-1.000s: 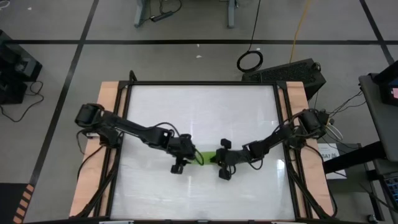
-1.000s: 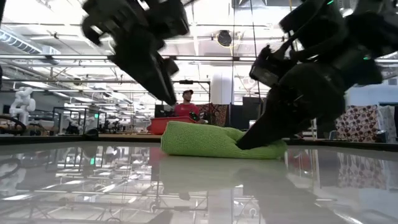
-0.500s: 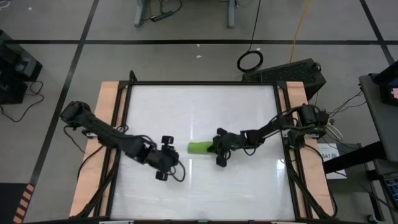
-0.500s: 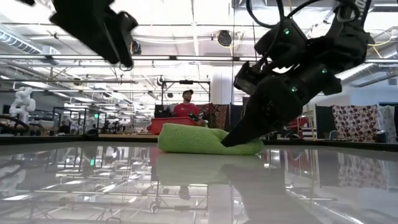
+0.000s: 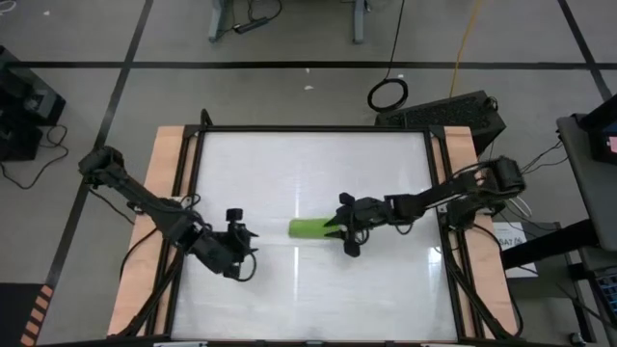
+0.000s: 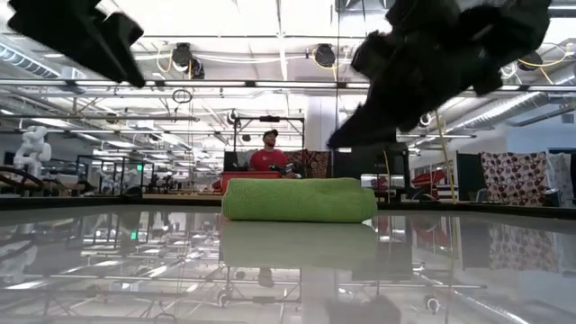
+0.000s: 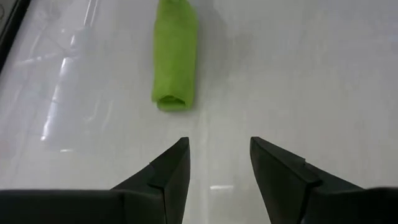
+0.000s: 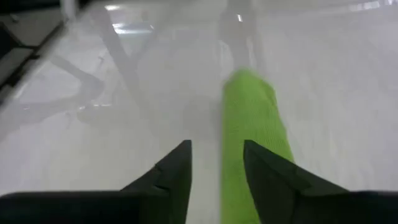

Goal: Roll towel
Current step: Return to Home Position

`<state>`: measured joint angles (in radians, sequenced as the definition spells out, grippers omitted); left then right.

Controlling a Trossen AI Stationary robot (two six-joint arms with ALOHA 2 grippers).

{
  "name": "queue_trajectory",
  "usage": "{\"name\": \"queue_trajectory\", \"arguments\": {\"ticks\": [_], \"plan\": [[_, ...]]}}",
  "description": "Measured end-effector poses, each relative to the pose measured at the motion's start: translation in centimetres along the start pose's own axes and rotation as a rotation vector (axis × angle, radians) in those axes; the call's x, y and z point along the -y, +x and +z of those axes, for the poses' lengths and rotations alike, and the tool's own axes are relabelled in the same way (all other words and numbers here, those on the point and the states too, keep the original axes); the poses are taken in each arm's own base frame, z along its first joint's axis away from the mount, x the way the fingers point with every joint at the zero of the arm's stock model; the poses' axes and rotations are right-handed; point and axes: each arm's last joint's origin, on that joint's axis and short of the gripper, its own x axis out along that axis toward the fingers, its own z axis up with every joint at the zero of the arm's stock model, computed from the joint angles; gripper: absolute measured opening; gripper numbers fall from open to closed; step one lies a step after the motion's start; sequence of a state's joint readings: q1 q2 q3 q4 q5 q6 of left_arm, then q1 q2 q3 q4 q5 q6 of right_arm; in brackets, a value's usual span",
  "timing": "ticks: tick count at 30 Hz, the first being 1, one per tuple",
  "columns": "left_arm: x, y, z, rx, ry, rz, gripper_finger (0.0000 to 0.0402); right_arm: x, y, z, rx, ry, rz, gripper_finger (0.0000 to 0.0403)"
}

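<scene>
Two grippers, both partly open and both empty. The job looks as good as done. The towel (image 5: 308,228) lies as a tight lime roll in the middle of the table (image 5: 289,164), long axis running left to right, touching nothing but the tabletop.

The right gripper (image 8: 216,152) is the one to mind. It hangs just beside the roll's right end and, seen from table height, above it, with clear air between fingers and cloth. One finger (image 8: 270,177) sits over the line of the roll. To go home cleanly I'd want it to rise first and only then draw back right, so no fingertip drags the top layer and opens the roll. A soft cloth like that would likely slacken at a light brush.

The left gripper (image 7: 219,149) is near the table's left side, well apart from the towel, pointing at its left end across bare surface — it can fold back without risk to the roll.

Room is generous: nothing else stands on the table. The real edges are the dark rails (image 5: 183,193) down each side, which both arms cross on their way out, so elbows should keep height there. A person (image 6: 270,155) sits far beyond the table.
</scene>
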<state>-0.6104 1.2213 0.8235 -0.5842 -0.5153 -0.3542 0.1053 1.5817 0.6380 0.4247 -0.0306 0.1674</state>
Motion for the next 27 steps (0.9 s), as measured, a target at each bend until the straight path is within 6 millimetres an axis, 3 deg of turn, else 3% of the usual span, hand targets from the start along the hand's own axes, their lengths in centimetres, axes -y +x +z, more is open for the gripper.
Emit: {"name": "queue_trajectory", "arguments": {"ticks": [7,14,21,27], "plan": [[-0.1,0.4,-4.2,0.176,-0.065,-0.045,0.0173,-2.1,-5.7,3.0,0.056,-0.076,0.05,0.0172],[-0.7,2.0,-8.8,0.35,-0.172,-0.099,0.0173,-4.3,-11.9,3.3,0.037,-0.101,0.092,0.017],[-1.9,3.5,-13.4,0.534,-0.316,-0.15,0.0172,-4.8,-16.0,1.2,-0.006,-0.057,0.001,0.0163],[-2.0,3.6,-13.6,0.529,-0.308,-0.099,0.0172,-3.9,-16.6,-3.3,0.043,0.06,0.003,0.0155]]}}
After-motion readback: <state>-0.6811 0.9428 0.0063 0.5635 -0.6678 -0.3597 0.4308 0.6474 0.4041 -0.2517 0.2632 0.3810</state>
